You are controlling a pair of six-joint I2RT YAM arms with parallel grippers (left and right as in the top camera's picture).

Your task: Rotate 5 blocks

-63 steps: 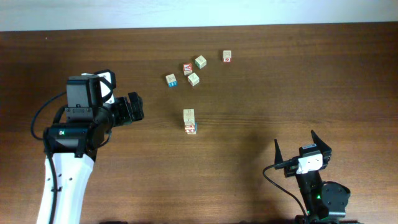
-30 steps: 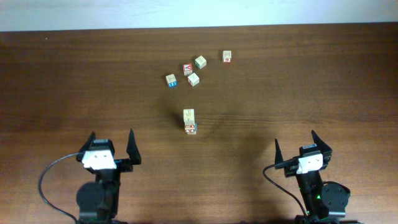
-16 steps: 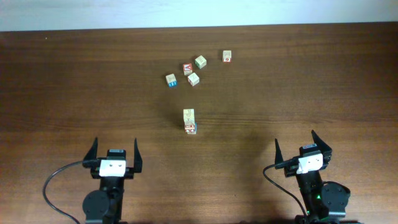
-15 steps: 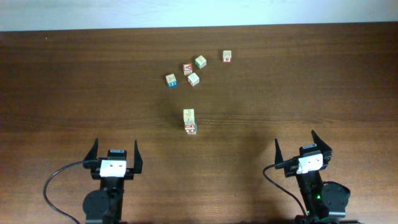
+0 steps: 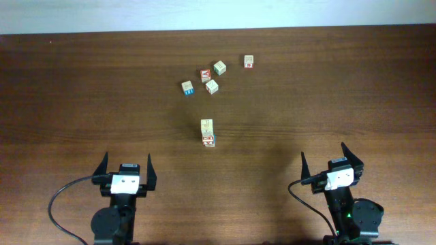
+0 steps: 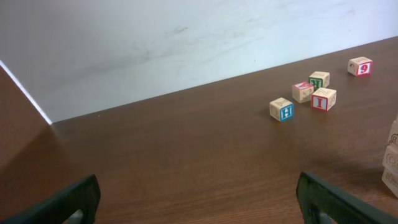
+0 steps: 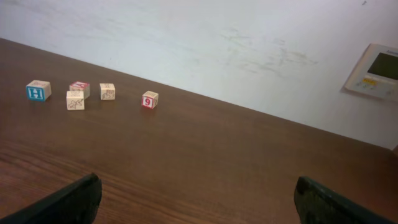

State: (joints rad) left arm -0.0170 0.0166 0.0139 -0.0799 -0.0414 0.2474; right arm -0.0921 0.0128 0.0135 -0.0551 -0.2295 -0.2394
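- My left gripper [image 5: 126, 166] hovers low over the near edge of the dark brown wooden table [image 5: 68, 82], jaws spread wide and holding nothing. My right gripper [image 5: 325, 158] is the same, apart and empty.
- Ahead and to the right of my left gripper, ahead-left of my right, stands a short stack [image 5: 208, 132] of pale wooden cubes. It is well apart from both but nearer the left. The left wrist view shows it upright, so its long axis is vertical.
- Beyond the stack lie the loose small pale wooden blocks [image 5: 212, 86], near one another: a green-printed cube [image 5: 219, 67], a red-topped cube [image 5: 206, 75] and a blue-printed cube [image 5: 187, 88] leftmost. I cannot tell whether any touch.
- A cube with a red 9 [image 5: 249, 62] sits apart, far ahead, closer to my right gripper.
- No container is in view.
- I judge that next both arms stay still where they are.
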